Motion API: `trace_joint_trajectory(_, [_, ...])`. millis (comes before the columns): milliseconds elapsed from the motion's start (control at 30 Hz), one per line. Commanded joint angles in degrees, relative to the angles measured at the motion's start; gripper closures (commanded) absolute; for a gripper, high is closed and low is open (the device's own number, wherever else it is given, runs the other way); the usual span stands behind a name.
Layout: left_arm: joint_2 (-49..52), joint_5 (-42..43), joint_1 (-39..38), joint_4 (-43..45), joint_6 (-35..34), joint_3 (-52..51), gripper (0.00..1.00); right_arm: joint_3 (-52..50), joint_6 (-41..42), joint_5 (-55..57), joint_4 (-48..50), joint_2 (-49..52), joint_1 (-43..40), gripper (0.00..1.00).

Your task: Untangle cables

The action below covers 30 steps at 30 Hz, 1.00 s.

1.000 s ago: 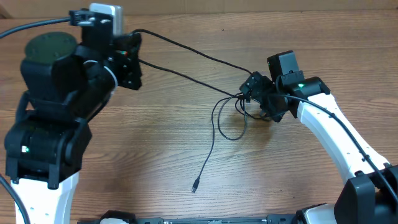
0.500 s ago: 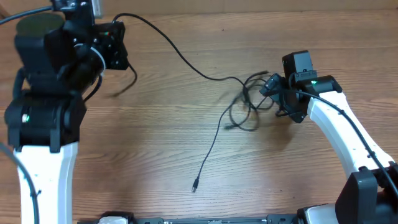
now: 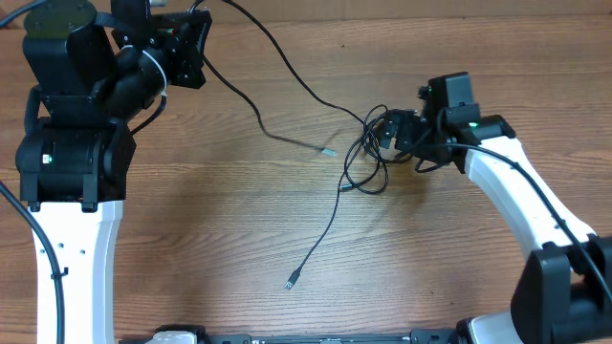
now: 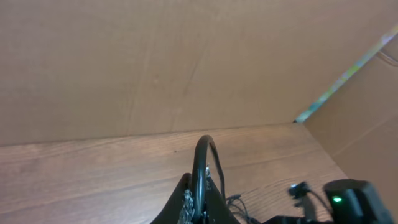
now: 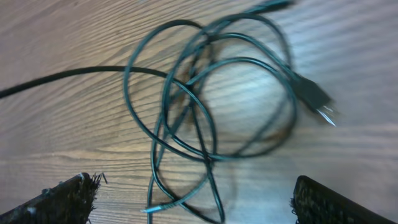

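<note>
Nearest my base, a small connector point(image 3: 292, 282) lay alone on the wooden table point(image 3: 191, 239). It ended one thin black strand that ran up and away to the knot. The cables point(image 3: 363, 153) sat as a heap of overlapping loops near the table's middle, toward my right side.

My right pincer point(image 3: 390, 134) hung at the right edge of that heap, released and grasping nothing. In the right wrist view its two fingertips point(image 5: 68, 194) stood far apart at the lower corners of the frame. The coils lay flat on the wood between them, and a two-pronged plug point(image 5: 314, 96) rested at the coils' right side.

One strand left the heap toward the far left corner, and another hung from my left pincer. The first climbed in a long curve to the upper edge of the overhead view. The other ended in a blurred tip point(image 3: 325, 150) just left of the heap, so I could not tell whether that tip touched the table.

Farthest out, my left pincer point(image 3: 199, 43) was clenched on a cable. In the left wrist view a black loop point(image 4: 200, 155) rose from between its closed fingers point(image 4: 185, 202). Beyond the loop stood a brown cardboard wall point(image 4: 155, 62).
</note>
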Motion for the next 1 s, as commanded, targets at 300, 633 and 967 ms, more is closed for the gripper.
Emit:
trace_joint_trajectory(300, [-1.25,-0.55,1.66,1.18,-0.33,3.3,0.96,-0.02,-4.33,-1.84,12.13,13.94,1.95,0.53])
trace_joint_trajectory(633, [-0.31,-2.86,12.74,-1.01,-1.22,3.28,0.96,-0.02,-4.66,7.74,5.64,16.61,1.86,0.96])
trace_joint_trajectory(967, [4.22,-9.73,21.59,-3.54,-2.25,3.26,0.96,-0.07,-2.47,16.87,-2.64,16.61,-2.86,0.96])
